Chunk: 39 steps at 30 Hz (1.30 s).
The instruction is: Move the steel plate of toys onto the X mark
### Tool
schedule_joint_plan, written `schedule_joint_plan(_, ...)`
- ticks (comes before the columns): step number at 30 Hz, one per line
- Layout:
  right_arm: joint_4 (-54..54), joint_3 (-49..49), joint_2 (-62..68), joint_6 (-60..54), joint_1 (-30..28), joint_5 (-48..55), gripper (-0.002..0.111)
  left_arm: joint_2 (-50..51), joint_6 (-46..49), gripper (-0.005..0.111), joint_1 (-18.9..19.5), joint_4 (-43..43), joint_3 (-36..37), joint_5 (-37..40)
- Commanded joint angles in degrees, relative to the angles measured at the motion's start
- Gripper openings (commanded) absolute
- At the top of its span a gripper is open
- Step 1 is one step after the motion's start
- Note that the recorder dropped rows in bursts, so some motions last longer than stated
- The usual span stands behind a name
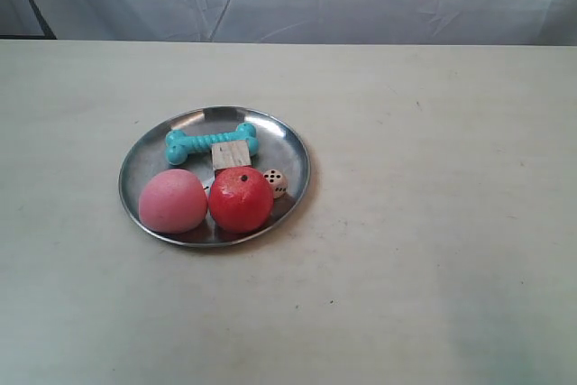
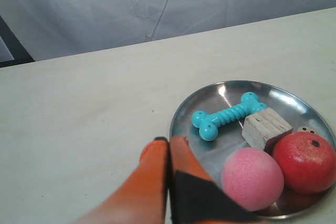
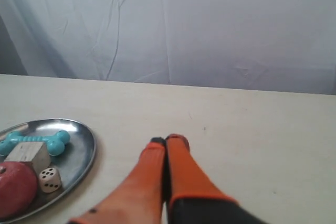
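Left jaws clenched, empty, near steel plate [image 2: 289,100] rim; right jaws clenched, plate apart.

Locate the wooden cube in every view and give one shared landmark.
Exterior view: wooden cube on the steel plate, between teal bone and red apple.
Left wrist view: cube between bone and apple.
Right wrist view: cube beside the bone, near the die.
Shared landmark: the teal bone.
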Motion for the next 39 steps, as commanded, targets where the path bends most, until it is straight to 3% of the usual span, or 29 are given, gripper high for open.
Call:
schedule_joint_plan(1, 0.2, 5.89, -8.46, -0.31, -2.51, 0.39, 0.0, -0.35, 0.19, 0.0, 0.15, 0.0, 0.08, -0.03)
schedule_joint_plan(9, 1.33, 14.63, -17.55, 1.9, -2.51, 1.62, 0.0, -0.35, 0.19, 0.0, 0.15, 0.0, 0.08, -0.03)
schedule_joint_plan(23, -0.31, 14.63, -17.72, 2.81, -2.51, 5.26, 0.0, -0.35, 0.19, 0.0, 0.15, 0.0, 0.08, -0.03)
schedule_joint_plan(29, -8.02, 14.63, -17.72, 10.74, -2.51, 5.71, 0.0, -0.35, 0.19, 0.0, 0.15, 0.0, 0.08, -0.03)
schedule_joint_plan(39, -5.98, 14.63, -17.72, 11.28, -2.51, 6.48, 0.0, -0.35, 0.19, 0.0, 0.15, -0.02, 0.08, -0.38)
